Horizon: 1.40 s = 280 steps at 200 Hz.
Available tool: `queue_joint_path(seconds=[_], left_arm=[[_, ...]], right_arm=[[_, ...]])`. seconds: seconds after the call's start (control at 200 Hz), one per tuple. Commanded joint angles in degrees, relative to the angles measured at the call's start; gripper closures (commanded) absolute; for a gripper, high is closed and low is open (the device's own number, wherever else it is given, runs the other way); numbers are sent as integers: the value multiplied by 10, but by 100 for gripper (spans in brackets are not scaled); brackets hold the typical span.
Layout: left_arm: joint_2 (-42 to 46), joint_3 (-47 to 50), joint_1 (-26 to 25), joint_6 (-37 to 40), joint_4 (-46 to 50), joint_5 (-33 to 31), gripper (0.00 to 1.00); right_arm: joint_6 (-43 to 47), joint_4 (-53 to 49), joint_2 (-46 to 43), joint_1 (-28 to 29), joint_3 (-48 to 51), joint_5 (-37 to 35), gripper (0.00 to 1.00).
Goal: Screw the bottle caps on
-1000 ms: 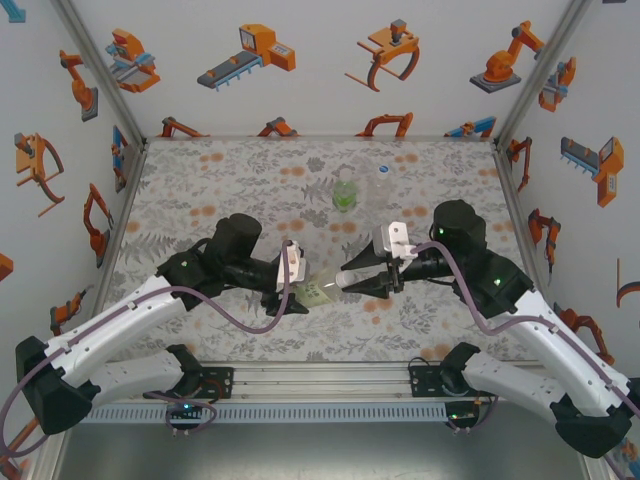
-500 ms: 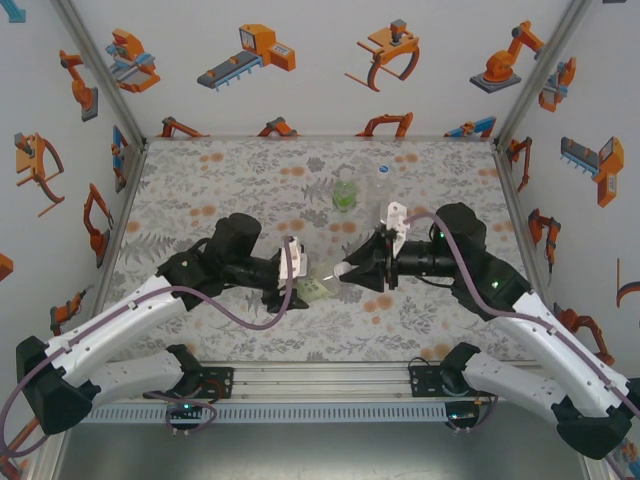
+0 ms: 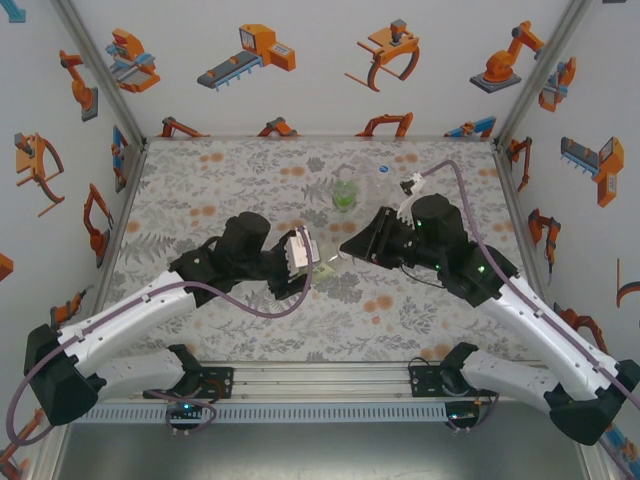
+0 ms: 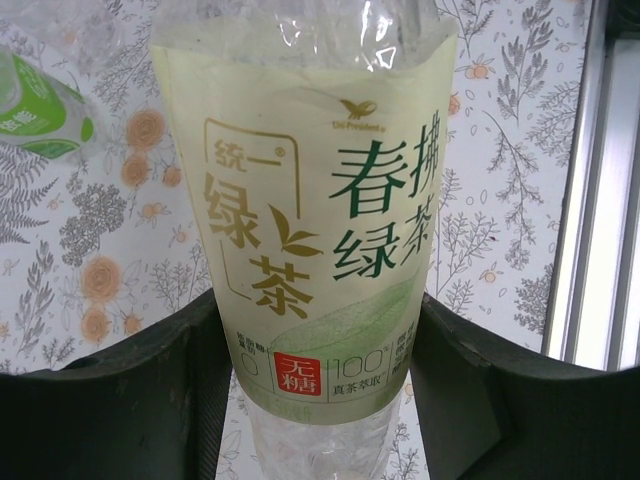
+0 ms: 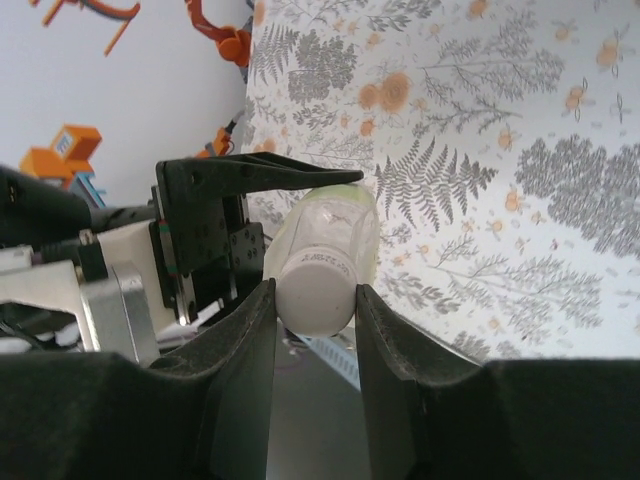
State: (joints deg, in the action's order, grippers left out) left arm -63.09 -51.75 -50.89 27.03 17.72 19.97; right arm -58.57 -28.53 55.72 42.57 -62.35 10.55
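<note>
**Top view.** The left claw [image 3: 310, 265] and right claw [image 3: 345, 250] meet nose to nose above the middle of the floral-patterned bench [image 3: 200, 190]. A small clear plastic bottle with a pale yellow label [image 3: 318, 272] lies sideways in the left claw, mouth towards the right one. That pose lets the other arm turn about the bottle's axis. The joint itself is too small to read here. Behind them a green-labelled clear bottle [image 3: 344, 195] and an unlabelled clear bottle [image 3: 383, 185] stand close together, not yet handled. A blue speck on the unlabelled one may be its cap.

**Left wrist.** The left claw [image 4: 320, 400] is clenched on the yellow-labelled bottle [image 4: 320, 200] at the lower label, with dark fingers [image 4: 120, 400] on both sides. It acts as an anchor against twisting. The green-labelled bottle [image 4: 40, 110] sits on the bench beyond.

**Right wrist.** The right claw [image 5: 315, 300] grasps a tiny round white plastic screw cap [image 5: 312, 285], one finger on either side of its rim. The cap sits at the neck, with the bottle body [image 5: 335, 225] beyond it. Threading looks to be under way, but I cannot tell whether the cap is fully seated.
</note>
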Motion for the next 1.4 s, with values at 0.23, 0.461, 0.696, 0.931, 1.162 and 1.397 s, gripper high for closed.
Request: queue_joint_path(seconds=[0.23,0.461,0.696,0.931,1.162,1.397], left_arm=[[22,-9,-8,-21,-24,-42,28],[55,2,-4,-45,-19,-111,12],[115,32,16,-84,-4,-182,12],[175,59,34,-125,11,-173,12],[207,79,37,-154,13,-174,12],[217,79,38,-158,23,-177,12]], right_arm=[[-23,-53,36,-2,-54,-39,100],[109,-94,108,-9,-115,-92,100],[274,-142,235,-25,-236,-171,100],[377,-151,348,-80,-338,-182,100],[423,-155,442,-143,-420,-155,100],[442,-175,515,-186,-484,-134,100]])
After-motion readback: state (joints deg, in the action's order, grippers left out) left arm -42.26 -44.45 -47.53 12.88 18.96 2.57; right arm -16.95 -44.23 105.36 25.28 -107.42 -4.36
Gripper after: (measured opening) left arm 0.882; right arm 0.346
